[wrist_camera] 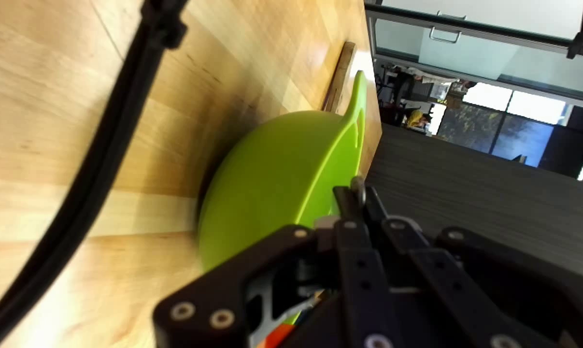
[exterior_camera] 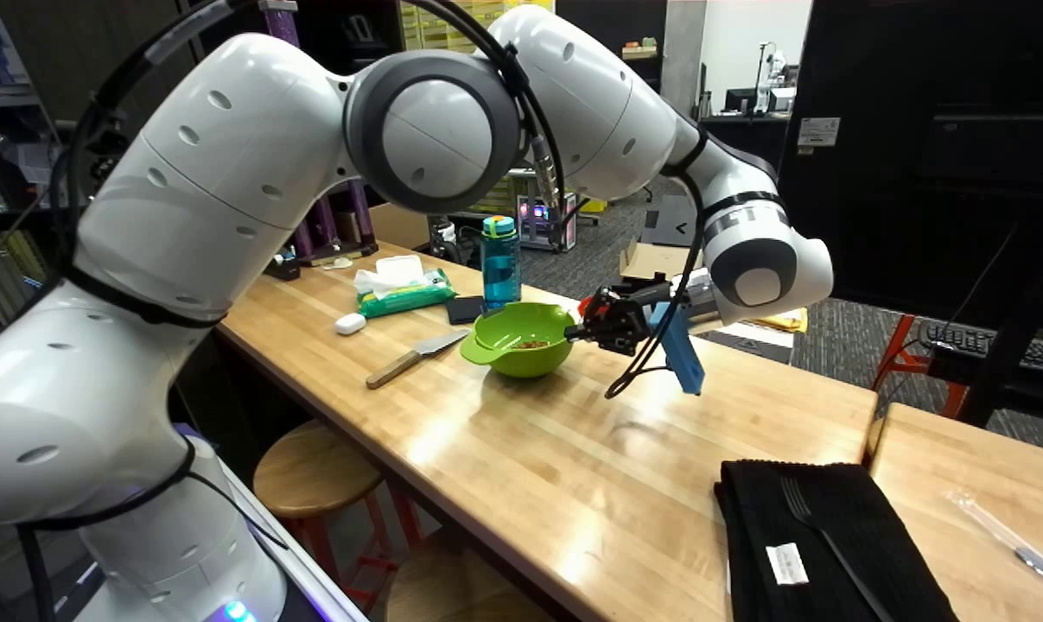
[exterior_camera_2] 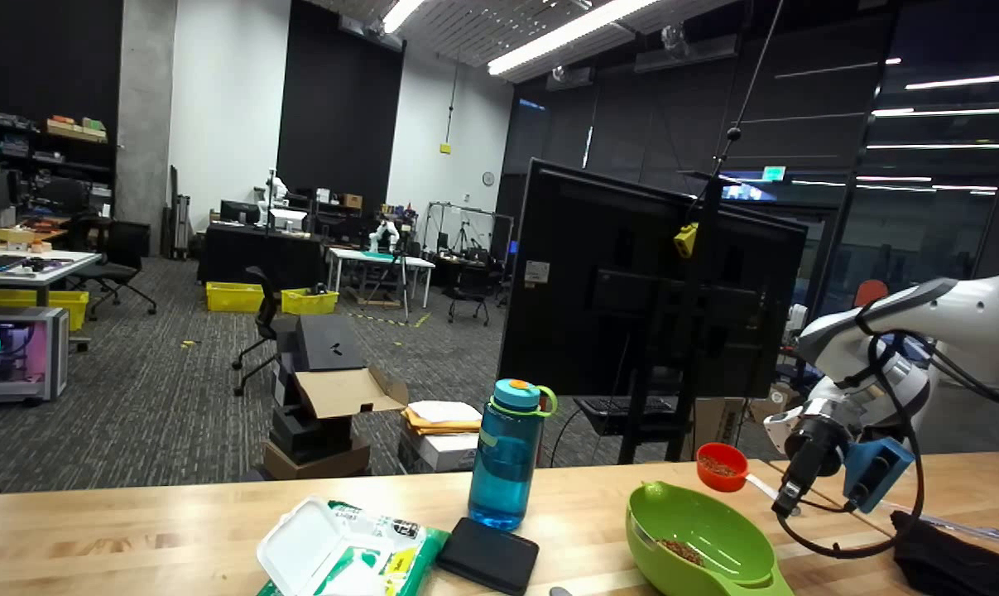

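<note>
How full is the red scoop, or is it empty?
Not empty: an exterior view shows brown bits inside the red scoop, which the gripper holds by its handle. Whether it's filled right up, I cannot tell.

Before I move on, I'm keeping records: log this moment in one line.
Pincer: shut on handle of red cup; cup: brown bits inside; green bowl: on table, brown bits inside; blue bottle: standing on table

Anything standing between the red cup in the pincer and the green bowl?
Nothing visible does. In an exterior view, the red cup, held by its handle in the pincer, is near the green bowl with no object showing between them.
</note>
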You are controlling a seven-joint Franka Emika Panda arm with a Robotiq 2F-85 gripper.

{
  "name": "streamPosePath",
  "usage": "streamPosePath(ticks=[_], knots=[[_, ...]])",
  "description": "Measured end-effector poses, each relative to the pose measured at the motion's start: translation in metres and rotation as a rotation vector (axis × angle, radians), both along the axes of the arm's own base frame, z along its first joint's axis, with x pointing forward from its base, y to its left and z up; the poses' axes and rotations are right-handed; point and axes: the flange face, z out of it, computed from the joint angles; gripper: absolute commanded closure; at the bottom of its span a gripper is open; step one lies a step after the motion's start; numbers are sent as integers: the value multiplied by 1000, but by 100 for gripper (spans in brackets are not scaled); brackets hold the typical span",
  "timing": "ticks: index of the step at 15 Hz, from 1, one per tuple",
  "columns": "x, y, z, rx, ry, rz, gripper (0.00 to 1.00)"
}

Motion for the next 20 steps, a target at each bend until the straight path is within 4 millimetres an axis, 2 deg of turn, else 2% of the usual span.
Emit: streamPosePath(ticks=[12,20], knots=[[5,32,35,-16,-5,70,99],[-16,45,57,-113,44,141,99]])
